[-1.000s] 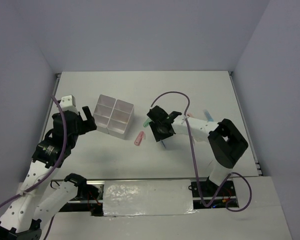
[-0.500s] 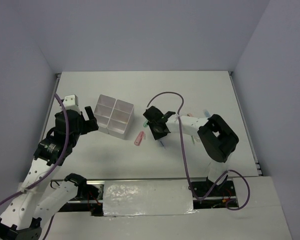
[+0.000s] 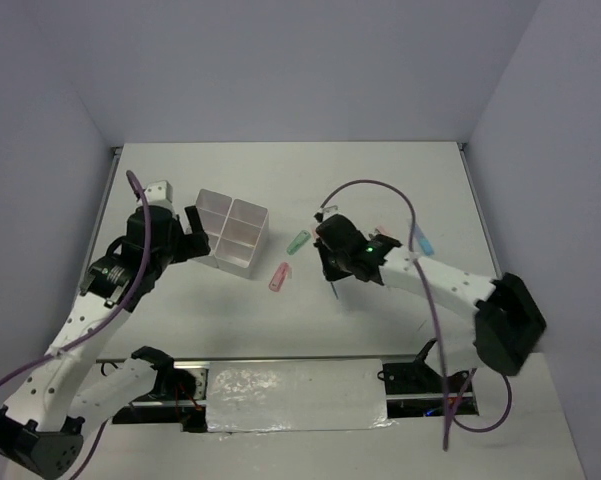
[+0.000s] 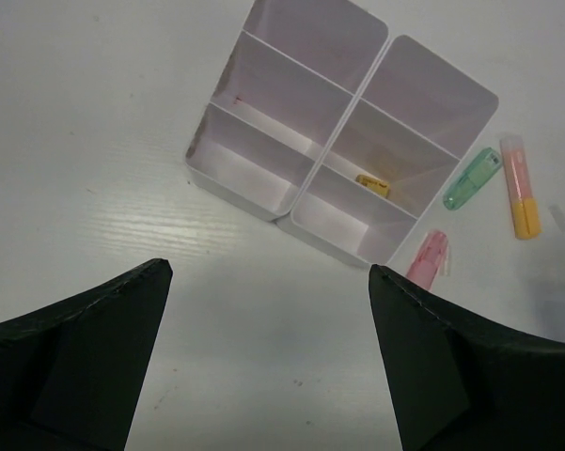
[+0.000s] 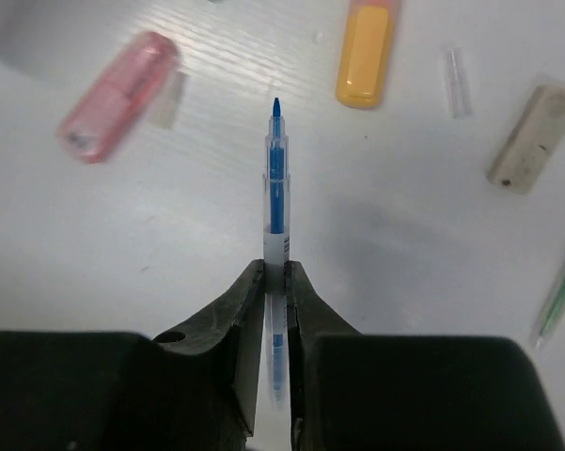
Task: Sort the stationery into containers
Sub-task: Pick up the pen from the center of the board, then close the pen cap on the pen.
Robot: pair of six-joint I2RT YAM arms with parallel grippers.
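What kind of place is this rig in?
Likely a robot lab test cell: bare white table boxed in by blank walls, left arm and right arm bolted at its near edge, a divided box and markers laid out.

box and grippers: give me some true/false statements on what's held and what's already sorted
1. The right gripper is shut on a blue pen. True.
2. The left gripper holds the pink marker. False: it is open and empty, and the pink marker lies on the table beside the box.
3. One compartment of the box holds a small yellow item. True.
4. The green marker is in the box. False: it lies on the table outside it.
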